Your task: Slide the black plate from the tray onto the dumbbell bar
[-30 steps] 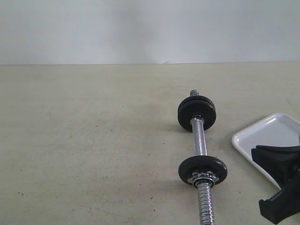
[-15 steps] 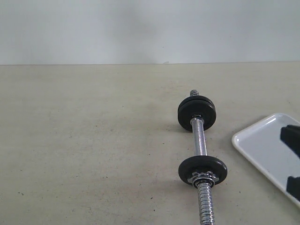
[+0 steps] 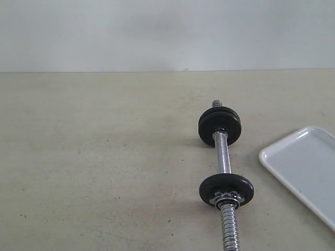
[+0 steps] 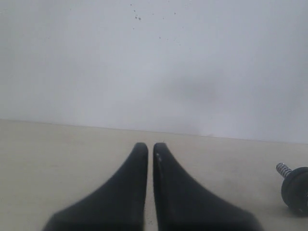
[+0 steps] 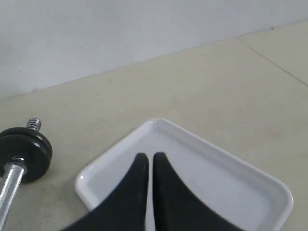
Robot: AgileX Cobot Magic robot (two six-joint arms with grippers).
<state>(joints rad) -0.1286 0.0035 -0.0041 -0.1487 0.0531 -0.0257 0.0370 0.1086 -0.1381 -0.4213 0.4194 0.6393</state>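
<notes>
— Surface, room?
— Speckled beige desk (image 3: pixel 94 157), plain pale wall (image 3: pixel 157 31) beyond.
— Plates?
— On dumbbell bar (image 3: pixel 224 157): black plates (image 3: pixel 226 184), left of white tray (image 3: pixel 309 167).
— Hands?
— Closed, empty: left hand (image 4: pixel 150 147), right hand (image 5: pixel 149 155).

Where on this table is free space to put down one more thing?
Widest: the table left of the dumbbell bar, back to the wall. The tray also shows bare floor. Narrow: the strip between bar and tray.

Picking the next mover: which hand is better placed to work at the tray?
Likely right. The right hand, shut, points straight at the tray. The left hand, also shut, sees no tray, only the dumbbell bar end.
</notes>
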